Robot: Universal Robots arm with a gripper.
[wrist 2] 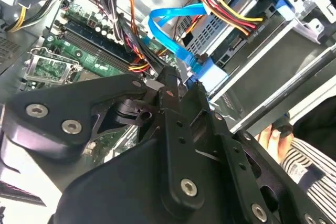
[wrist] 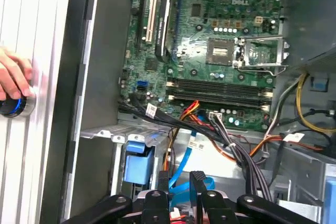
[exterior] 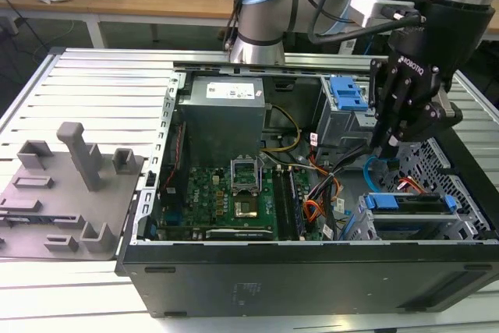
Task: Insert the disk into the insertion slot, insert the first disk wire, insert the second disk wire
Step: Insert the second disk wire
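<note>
The disk (exterior: 409, 203), silver in its blue frame, lies inside the insertion slot (exterior: 360, 220), the silver cage at the exterior view's lower right of the open computer case. The first disk wire (wrist 2: 231, 6), a red, yellow and black bundle, runs to the disk's end. The second disk wire (wrist 2: 168, 17) is a bright blue loop (wrist: 184, 166) just beside the disk. My gripper (exterior: 387, 146) hangs straight above that corner. In both wrist views its black fingers (wrist: 198, 179) are part open near the blue cable's end, with the gripper (wrist 2: 173, 80) right at the disk's connector edge.
A taller grey cage with a blue latch (exterior: 347, 99) stands behind the gripper. The motherboard (exterior: 226, 193) and power supply (exterior: 226, 115) take up the case's middle. A grey fixture plate (exterior: 70, 185) lies outside. A person's hand (wrist: 13, 77) rests on a blue-lit button; a striped sleeve (wrist 2: 299, 156) is near the case.
</note>
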